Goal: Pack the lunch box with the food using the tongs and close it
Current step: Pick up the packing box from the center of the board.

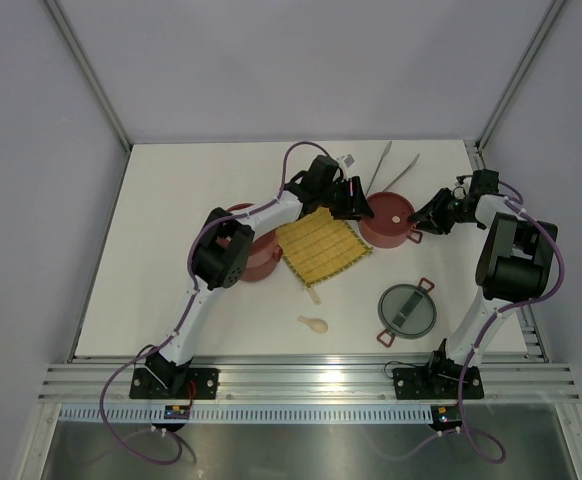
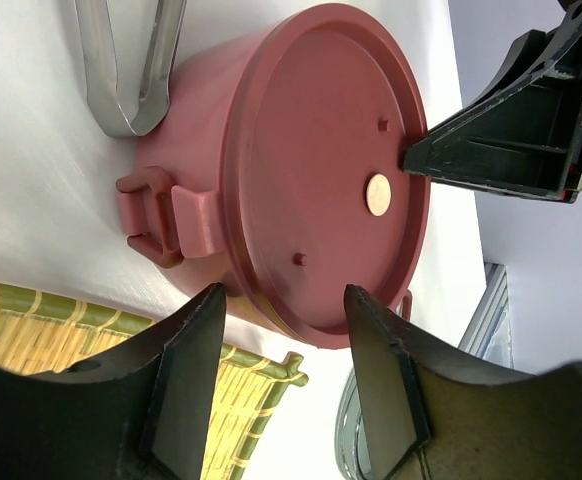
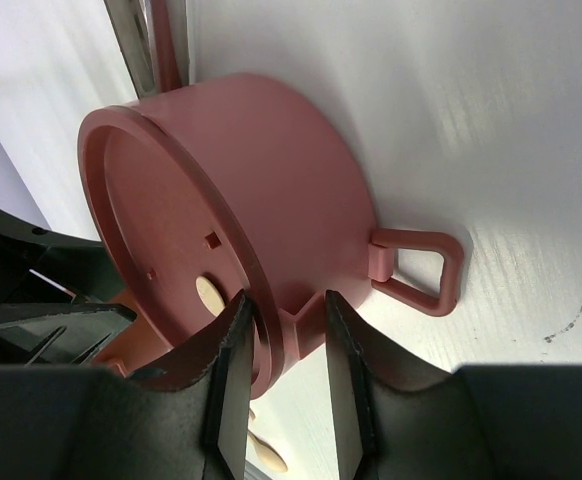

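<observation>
Top external view: the lidded tier [image 1: 381,232] of the lunch box stands right of centre on the white table [image 1: 171,230], towards the far side, with its flat red disc lid on. A small tan round piece [image 1: 398,218] rests on that lid. The left gripper [image 1: 361,208] sits at the tier's left edge and the right gripper [image 1: 418,220] at its right edge. The tongs [image 1: 379,168] lie just beyond the tier in a narrow V, untouched. A second red tier [image 1: 263,262] stands to the left, partly hidden by the left arm. A yellow woven mat [image 1: 323,247] lies between the two tiers. The grey see-through top lid [image 1: 407,311] with red clips lies near right, and a cream spoon [image 1: 313,323] lies near centre.

Left wrist view: the left fingers [image 2: 186,380] stand apart, moderately wide. The lid's rim shows in the gap between them, and I cannot tell whether they touch it. The tan piece lies near the lid's middle. The right gripper's black tip meets the lid's opposite edge. The joined end of the tongs lies just beside the tier's wall, and a corner of the mat shows beneath the left fingers.

Right wrist view: the right fingers [image 3: 226,390] are drawn in narrow, one on each side of the tier's rim and side lug, and appear to pinch them. A red loop clip [image 3: 421,270] hangs from the tier's wall, lying on the table.
</observation>
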Robot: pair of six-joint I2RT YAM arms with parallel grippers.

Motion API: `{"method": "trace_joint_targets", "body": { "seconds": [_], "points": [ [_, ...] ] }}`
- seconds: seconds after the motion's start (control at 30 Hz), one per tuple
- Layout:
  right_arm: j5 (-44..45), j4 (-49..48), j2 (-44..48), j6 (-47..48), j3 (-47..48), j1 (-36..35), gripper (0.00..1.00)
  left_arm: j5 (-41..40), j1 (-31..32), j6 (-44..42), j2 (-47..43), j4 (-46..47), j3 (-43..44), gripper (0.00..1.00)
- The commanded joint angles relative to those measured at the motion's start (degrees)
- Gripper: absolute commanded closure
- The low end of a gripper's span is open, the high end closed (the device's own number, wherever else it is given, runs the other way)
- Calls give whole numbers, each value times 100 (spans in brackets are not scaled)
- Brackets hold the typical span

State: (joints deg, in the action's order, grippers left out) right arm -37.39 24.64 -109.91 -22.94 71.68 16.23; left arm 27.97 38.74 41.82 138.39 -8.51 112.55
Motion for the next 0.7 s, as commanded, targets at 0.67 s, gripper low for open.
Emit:
{"method": "trace_joint_targets", "body": {
  "seconds": [0.67],
  "points": [
    [109,32,-198,44,109,-23,89,7,-51,107,83,174,373,33]
  ]
}}
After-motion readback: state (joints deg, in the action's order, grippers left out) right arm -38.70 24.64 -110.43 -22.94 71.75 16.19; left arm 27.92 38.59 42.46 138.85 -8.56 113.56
